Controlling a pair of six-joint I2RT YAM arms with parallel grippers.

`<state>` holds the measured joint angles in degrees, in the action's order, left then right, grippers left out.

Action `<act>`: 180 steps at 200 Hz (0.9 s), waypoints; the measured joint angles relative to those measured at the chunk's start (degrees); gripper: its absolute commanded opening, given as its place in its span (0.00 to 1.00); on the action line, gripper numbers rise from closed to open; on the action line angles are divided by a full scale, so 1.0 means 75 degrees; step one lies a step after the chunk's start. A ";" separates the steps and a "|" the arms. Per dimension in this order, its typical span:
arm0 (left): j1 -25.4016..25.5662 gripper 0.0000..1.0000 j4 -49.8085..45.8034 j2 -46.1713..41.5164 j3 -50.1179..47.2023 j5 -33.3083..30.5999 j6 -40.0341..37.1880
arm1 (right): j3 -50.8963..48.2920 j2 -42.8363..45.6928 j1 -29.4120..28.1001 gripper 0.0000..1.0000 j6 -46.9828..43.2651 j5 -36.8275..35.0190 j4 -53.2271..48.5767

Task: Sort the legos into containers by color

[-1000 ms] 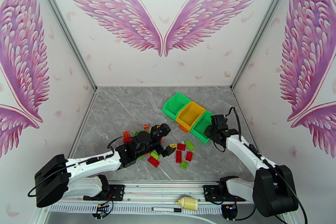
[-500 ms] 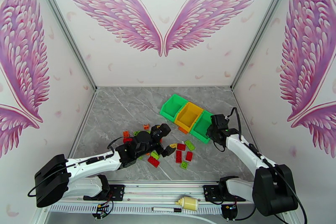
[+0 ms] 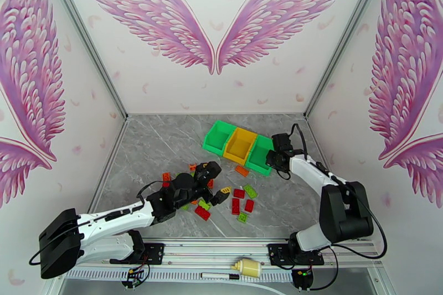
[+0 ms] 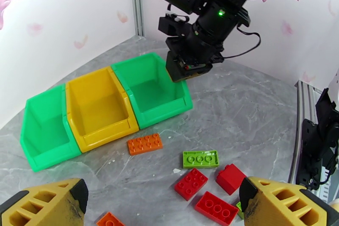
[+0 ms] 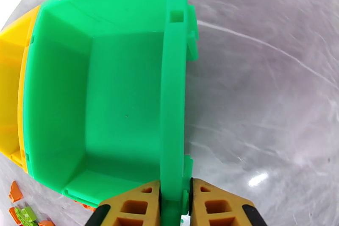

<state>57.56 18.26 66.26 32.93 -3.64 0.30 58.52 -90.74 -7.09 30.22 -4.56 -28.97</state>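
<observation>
Shifted left: green bin beside the yellow bin — wall clamped in my right gripper.
Looks light, stiff, slick; thin wall suits pinching.

I'm driving a purpose-built robot test booth, not a home or shop: white panel walls printed with pink wings box in a grey marble-look bench, aluminium posts run up the back corners, and a metal rail along the near edge carries the left arm and right arm.
</observation>
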 measured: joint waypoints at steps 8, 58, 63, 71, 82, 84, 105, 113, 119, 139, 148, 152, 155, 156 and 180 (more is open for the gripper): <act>0.0000 0.99 -0.0015 -0.0055 -0.0061 -0.0055 0.0020 | 0.0236 -0.0227 -0.0017 0.21 -0.0166 0.0076 0.0006; 0.0000 0.99 -0.0221 -0.0423 -0.0309 -0.0341 0.0192 | 0.1903 -0.1635 -0.0458 0.20 -0.1043 0.0382 -0.0015; 0.0000 0.99 -0.0245 -0.0463 -0.0329 -0.0376 0.0195 | 0.2078 -0.1769 -0.0533 0.20 -0.1110 0.0393 -0.0026; 0.0000 0.99 -0.0280 -0.0530 -0.0356 -0.0431 0.0204 | 0.2337 -0.1970 -0.0650 0.20 -0.1230 0.0425 -0.0052; 0.0000 0.99 -0.0323 -0.0621 -0.0391 -0.0490 0.0224 | 0.2675 -0.2259 -0.0822 0.20 -0.1393 0.0490 -0.0082; 0.0000 0.99 -0.0335 -0.0641 -0.0393 -0.0501 0.0221 | 0.2728 -0.2296 -0.0839 0.20 -0.1413 0.0495 -0.0090; 0.0000 0.99 -0.0405 -0.0787 -0.0440 -0.0624 0.0274 | 0.3357 -0.2841 -0.1107 0.21 -0.1638 0.0629 -0.0248; 0.0000 0.99 -0.0420 -0.0842 -0.0478 -0.0659 0.0300 | 0.3535 -0.3013 -0.1189 0.21 -0.1664 0.0662 -0.0280; 0.0000 0.99 -0.0446 -0.0889 -0.0516 -0.0682 0.0321 | 0.3643 -0.3077 -0.1233 0.21 -0.1670 0.0673 -0.0280; 0.0000 0.99 -0.0551 -0.1014 -0.0612 -0.0746 0.0391 | 0.3829 -0.3220 -0.1314 0.20 -0.1658 0.0699 -0.0306; 0.0000 0.99 -0.0618 -0.1064 -0.0632 -0.0772 0.0399 | 0.3853 -0.3232 -0.1314 0.19 -0.1635 0.0694 -0.0312; 0.0000 0.99 -0.0653 -0.1087 -0.0641 -0.0793 0.0405 | 0.3853 -0.3232 -0.1314 0.19 -0.1632 0.0679 -0.0315; 0.0000 0.99 -0.0670 -0.1107 -0.0647 -0.0807 0.0408 | 0.3853 -0.3232 -0.1314 0.19 -0.1629 0.0664 -0.0321; 0.0000 0.99 -0.0682 -0.1110 -0.0647 -0.0810 0.0414 | 0.3853 -0.3232 -0.1314 0.19 -0.1626 0.0664 -0.0321; 0.0000 0.99 -0.0787 -0.1268 -0.0659 -0.0877 0.0428 | 0.3853 -0.3232 -0.1314 0.19 -0.1609 0.0586 -0.0344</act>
<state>57.56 12.36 56.75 27.99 -10.22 3.51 87.42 -114.98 -16.95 18.15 -0.16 -31.55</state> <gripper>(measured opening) 0.992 0.194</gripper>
